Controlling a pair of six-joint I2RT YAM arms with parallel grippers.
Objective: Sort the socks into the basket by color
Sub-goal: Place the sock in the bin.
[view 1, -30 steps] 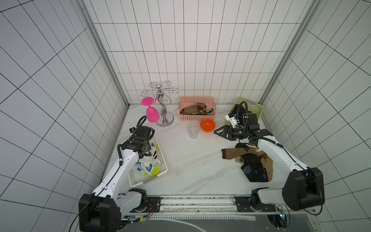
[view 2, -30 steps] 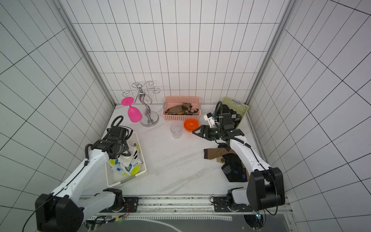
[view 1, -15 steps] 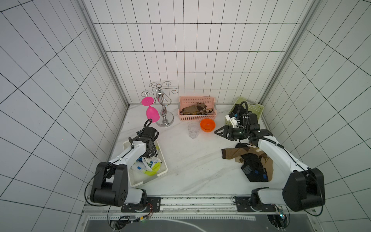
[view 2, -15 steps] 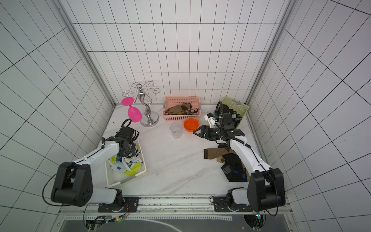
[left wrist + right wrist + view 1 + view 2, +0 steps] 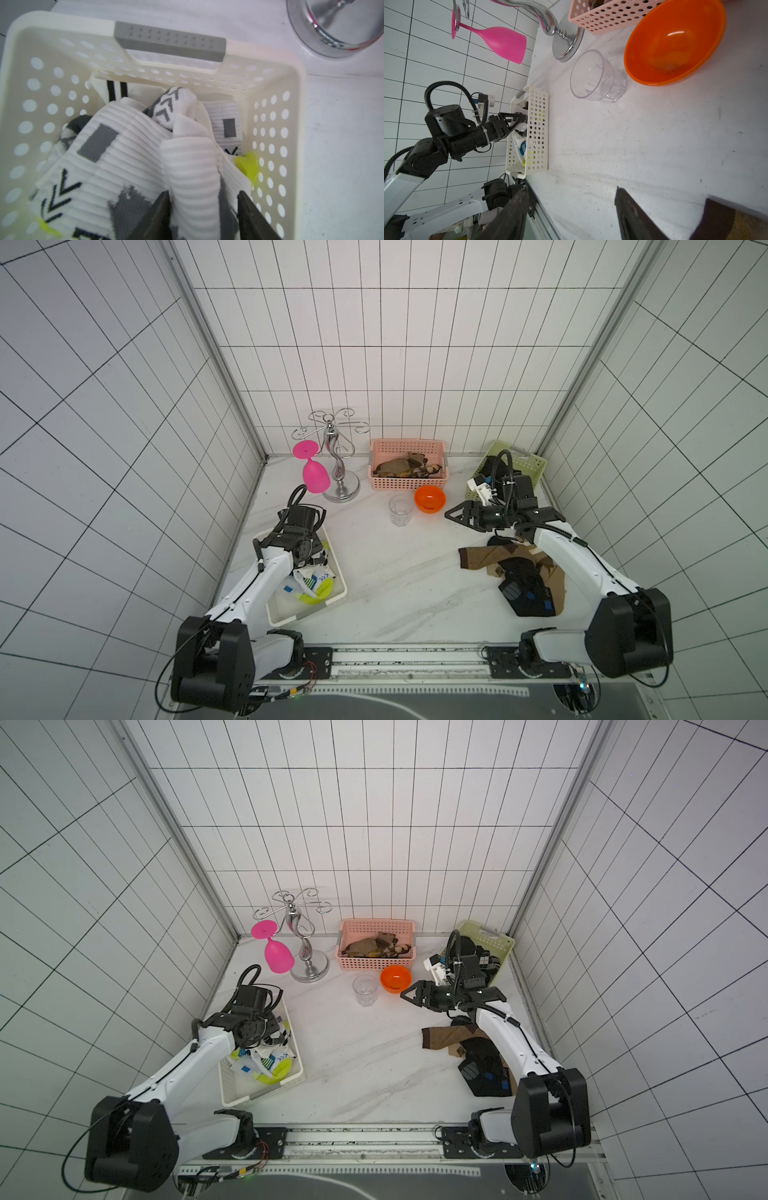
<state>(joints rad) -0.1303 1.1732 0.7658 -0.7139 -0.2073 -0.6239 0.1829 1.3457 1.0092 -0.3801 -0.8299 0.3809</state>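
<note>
- Right claw (image 5: 451,515) gapes empty; the brown and black fabric socks (image 5: 517,583) lie nearer, to its right.
- Left claw (image 5: 203,193), part-open, straddles a white ribbed sock (image 5: 191,162).

The wrist view's edge cuts off the blurred left gripper (image 5: 203,194), and the right arm (image 5: 552,543) hides part of the green basket (image 5: 534,466).

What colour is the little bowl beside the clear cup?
The small round plastic bowl is bright orange; the right wrist view shows it best.
</note>
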